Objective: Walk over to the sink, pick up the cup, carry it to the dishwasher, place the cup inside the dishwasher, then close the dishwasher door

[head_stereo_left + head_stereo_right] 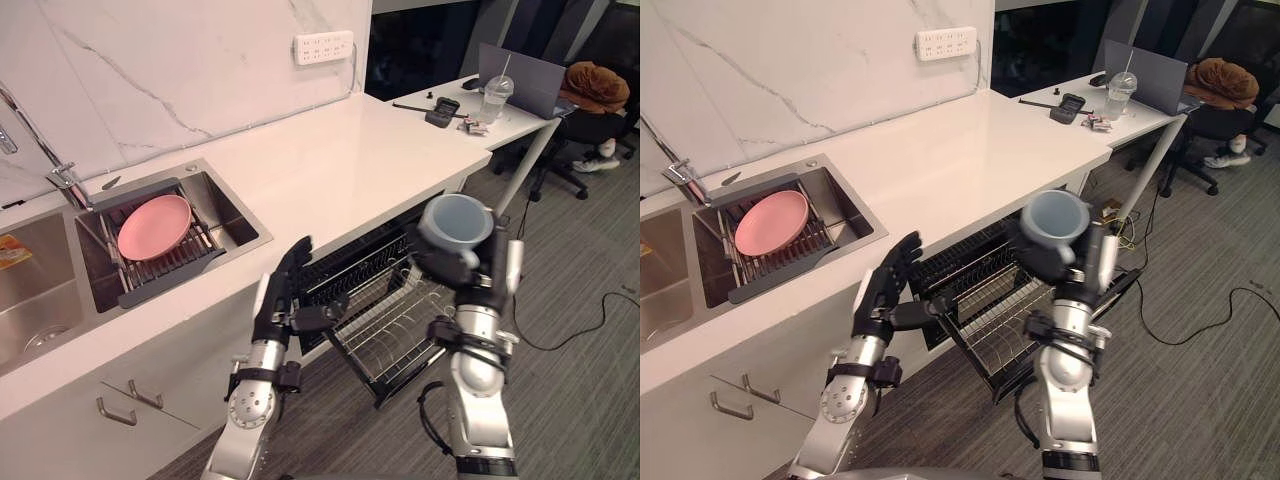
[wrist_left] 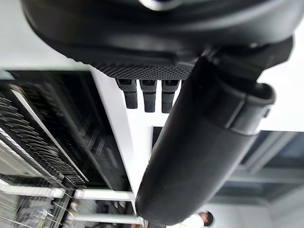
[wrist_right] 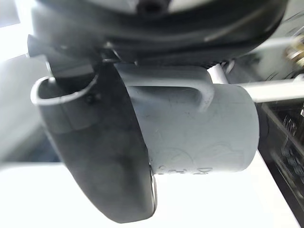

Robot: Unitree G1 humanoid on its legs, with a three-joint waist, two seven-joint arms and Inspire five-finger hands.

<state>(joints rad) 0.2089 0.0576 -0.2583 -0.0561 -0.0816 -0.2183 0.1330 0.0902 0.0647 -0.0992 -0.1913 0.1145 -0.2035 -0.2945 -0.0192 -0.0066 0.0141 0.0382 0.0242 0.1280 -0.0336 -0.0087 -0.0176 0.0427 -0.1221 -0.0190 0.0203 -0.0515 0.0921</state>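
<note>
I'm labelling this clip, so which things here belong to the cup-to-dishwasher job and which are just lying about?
Job: blue-grey cup in right hand; open dishwasher; sink.
Lying about: pink plate; laptop; plastic cup with straw; socket strip.

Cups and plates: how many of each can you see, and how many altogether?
Cups: 2, the blue-grey cup in the right robot hand and the clear cup with a straw on the desk.
Plates: 1, the pink plate on the sink rack.
Total: 3.
</note>
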